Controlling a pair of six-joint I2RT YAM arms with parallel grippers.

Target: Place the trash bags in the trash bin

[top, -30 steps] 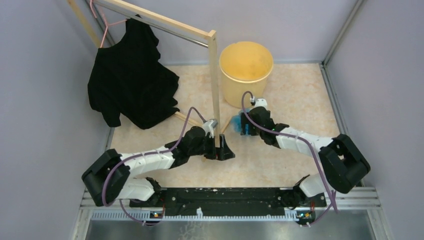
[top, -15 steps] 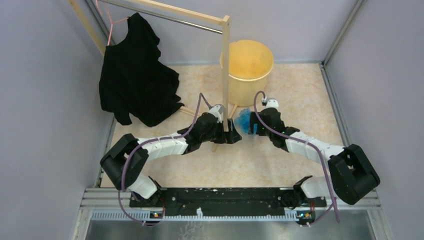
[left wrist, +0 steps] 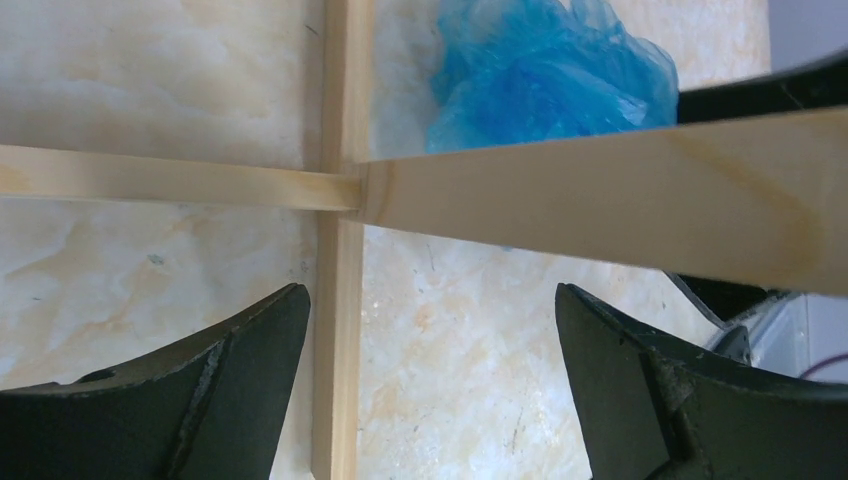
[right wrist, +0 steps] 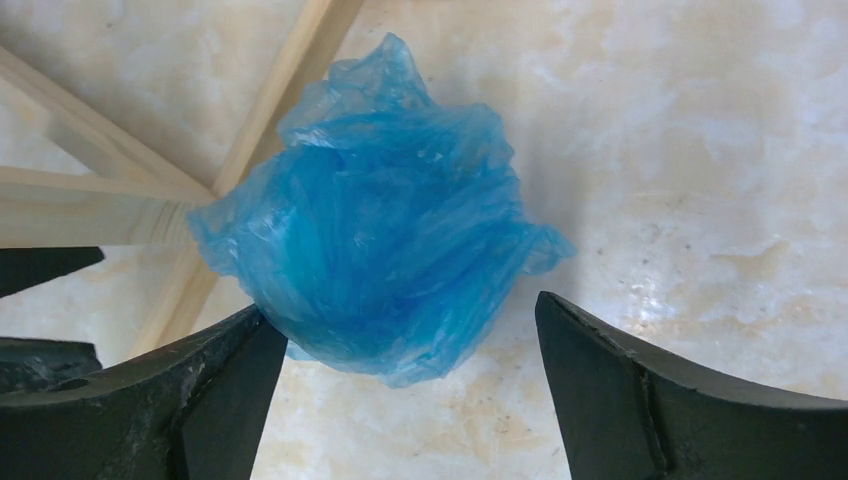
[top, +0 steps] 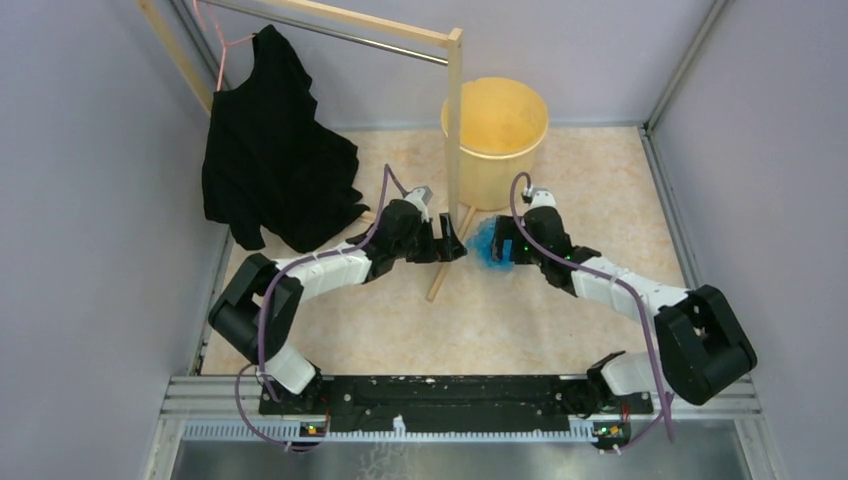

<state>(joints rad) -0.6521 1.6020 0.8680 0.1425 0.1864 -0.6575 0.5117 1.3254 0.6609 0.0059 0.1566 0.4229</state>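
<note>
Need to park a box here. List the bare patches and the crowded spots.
Bare: right of the trash bin, up to the wall rail; and front centre, bounded by left arm, right arm and base rail. Crowded: before the bin, where left gripper, right gripper, blue trash bag and rack foot bunch; black garment fills the back left.

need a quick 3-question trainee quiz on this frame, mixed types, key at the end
1. True or false: the blue trash bag already lies inside the trash bin.
2. The right gripper: A) jaws shut on the bag; B) jaws open, one either side of the bag; C) jaws open above the bin.
3. What colour is the garment hanging on the wooden rack?
Key: 1 false, it lies on the table beside the rack's foot; 2 B; 3 black.
</note>
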